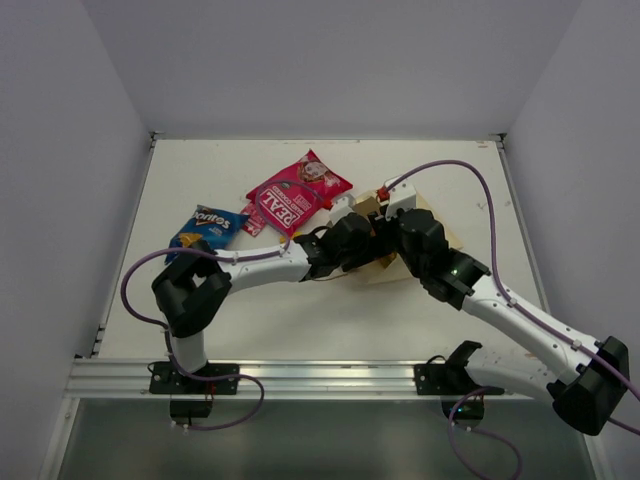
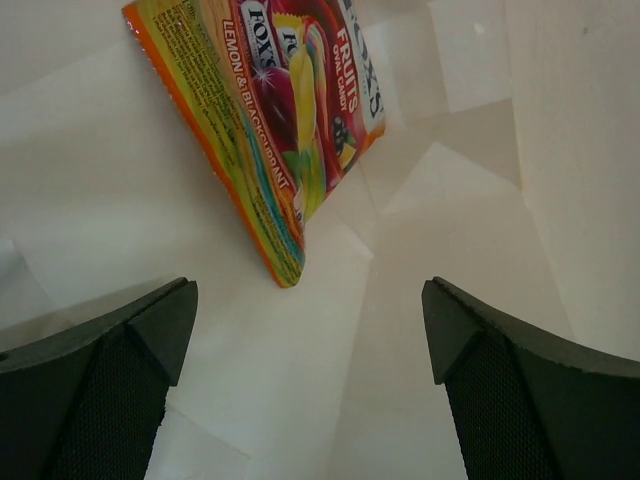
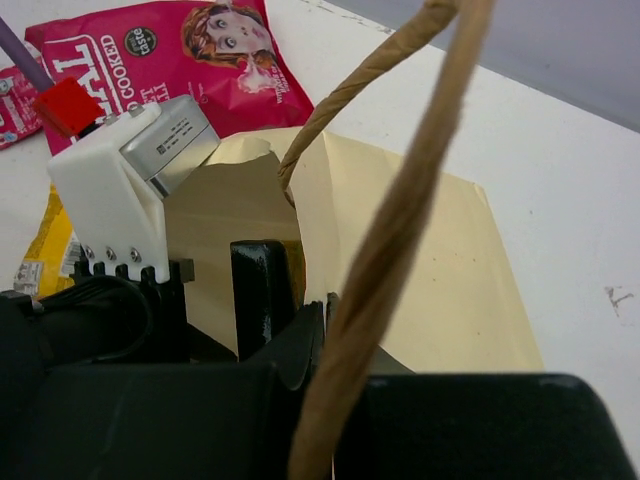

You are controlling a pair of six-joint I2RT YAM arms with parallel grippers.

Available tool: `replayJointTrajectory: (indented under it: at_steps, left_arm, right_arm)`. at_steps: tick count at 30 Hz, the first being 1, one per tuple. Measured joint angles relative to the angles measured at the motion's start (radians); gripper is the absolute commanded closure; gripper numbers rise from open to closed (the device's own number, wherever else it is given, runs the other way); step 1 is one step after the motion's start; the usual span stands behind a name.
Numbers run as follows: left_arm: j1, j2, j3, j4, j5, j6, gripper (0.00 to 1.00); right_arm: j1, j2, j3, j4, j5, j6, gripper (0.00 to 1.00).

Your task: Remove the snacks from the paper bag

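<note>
One Fox's candy bag (image 2: 270, 120) ahead in paper bag (image 3: 440, 260); left gripper (image 2: 308, 300), spread wide, should straddle its near corner, right gripper (image 3: 325, 370) clamped on bag's rim steadying.

the left arm (image 1: 262, 266) and right arm (image 1: 525, 318), bolted to the rail (image 1: 320, 378), are built of white links and black joints. purple cables (image 1: 450, 163) are looped beyond the rail. the left gripper (image 2: 310, 325) is fitted with black meshed pads (image 2: 90, 405).

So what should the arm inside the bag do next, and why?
Probably ease the left tool forward onto the Fox's candy bag and close on it: the tool is open, and that packet lies just ahead of it inside the paper bag.
</note>
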Motion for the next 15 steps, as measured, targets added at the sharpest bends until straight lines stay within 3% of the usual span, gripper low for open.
replayJointTrajectory:
  at_steps: [15]
  left_arm:
    - [-0.001, 0.054, -0.060, 0.129, -0.066, -0.032, 0.02]
  right_arm:
    - [0.000, 0.014, 0.007, -0.005, -0.078, 0.086, 1.00]
